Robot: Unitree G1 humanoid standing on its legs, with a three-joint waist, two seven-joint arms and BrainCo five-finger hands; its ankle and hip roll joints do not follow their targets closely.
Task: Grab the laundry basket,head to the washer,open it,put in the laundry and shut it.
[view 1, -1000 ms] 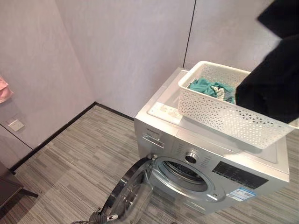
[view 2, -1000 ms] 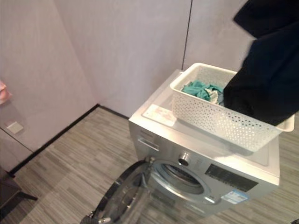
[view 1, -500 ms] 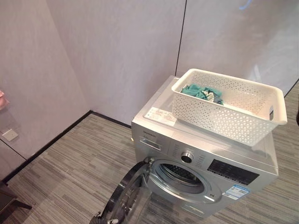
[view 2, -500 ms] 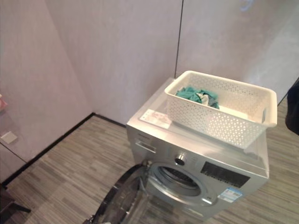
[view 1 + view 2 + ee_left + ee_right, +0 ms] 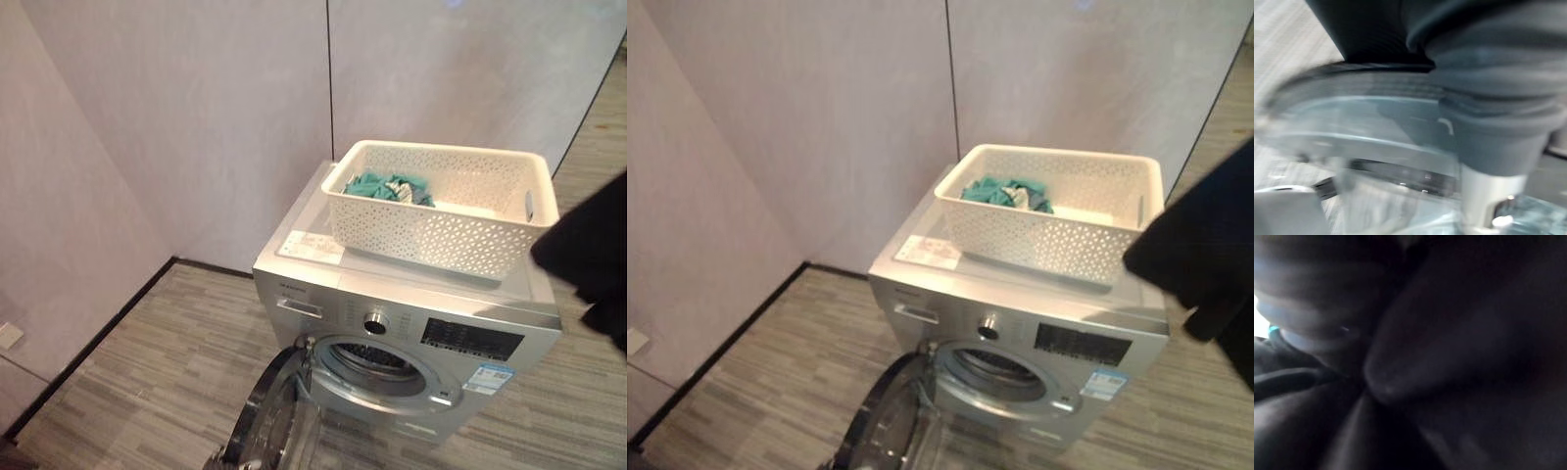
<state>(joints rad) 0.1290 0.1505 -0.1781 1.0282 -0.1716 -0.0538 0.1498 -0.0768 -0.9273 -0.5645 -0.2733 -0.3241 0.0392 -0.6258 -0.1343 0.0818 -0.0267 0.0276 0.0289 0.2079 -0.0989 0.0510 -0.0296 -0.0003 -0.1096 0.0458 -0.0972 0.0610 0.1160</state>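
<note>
A silver front-loading washer [image 5: 392,294] stands against the wall, its round glass door [image 5: 274,421] swung open towards me. On its lid sits a white perforated laundry basket [image 5: 441,235] with teal laundry [image 5: 387,186] in its far left corner. A black garment [image 5: 593,259] hangs at the right edge, beside the basket's right end. In the right wrist view this dark cloth [image 5: 1459,382] wraps round my right hand [image 5: 1312,293] and hides its fingers. My left hand [image 5: 1376,34] is close over the door's glass [image 5: 1376,137]; its fingers are a blur.
Pale wall panels [image 5: 225,108] stand behind and to the left of the washer, meeting in a corner. Grey striped floor [image 5: 147,362] spreads out left of the open door. A black skirting strip [image 5: 88,343] runs along the left wall.
The camera has swung, so the washer sits more centred. The black garment, in front of the basket a second ago, swung out to the right and now hangs at the right edge.
</note>
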